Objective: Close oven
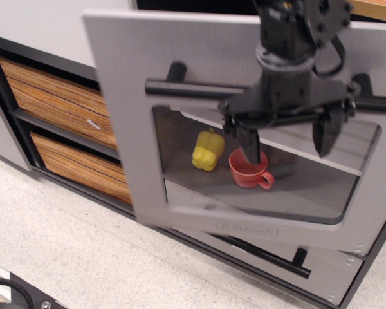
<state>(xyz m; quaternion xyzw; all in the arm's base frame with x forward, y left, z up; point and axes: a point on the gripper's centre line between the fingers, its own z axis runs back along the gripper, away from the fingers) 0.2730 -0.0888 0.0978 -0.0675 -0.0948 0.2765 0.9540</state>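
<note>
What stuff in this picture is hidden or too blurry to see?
- Oven door: its lower edge is motion-blurred, logo unreadable.
- Handle bar: middle hidden behind the tool.
- Arm above the tool: cut off by the top edge.
- Red cup: rim partly covered by one tool finger.

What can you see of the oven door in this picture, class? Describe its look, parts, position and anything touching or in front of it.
The oven door is a large silver-grey brushed panel with a clear window, a thick black bar handle on two posts, and a small embossed nameplate along its lower edge. It is at an angle, swung sideways most of the way towards closed, its lower edge blurred. Through the window show a yellow pepper and a pink cup inside. The black gripper hangs open in front of the handle; contact cannot be told.
</note>
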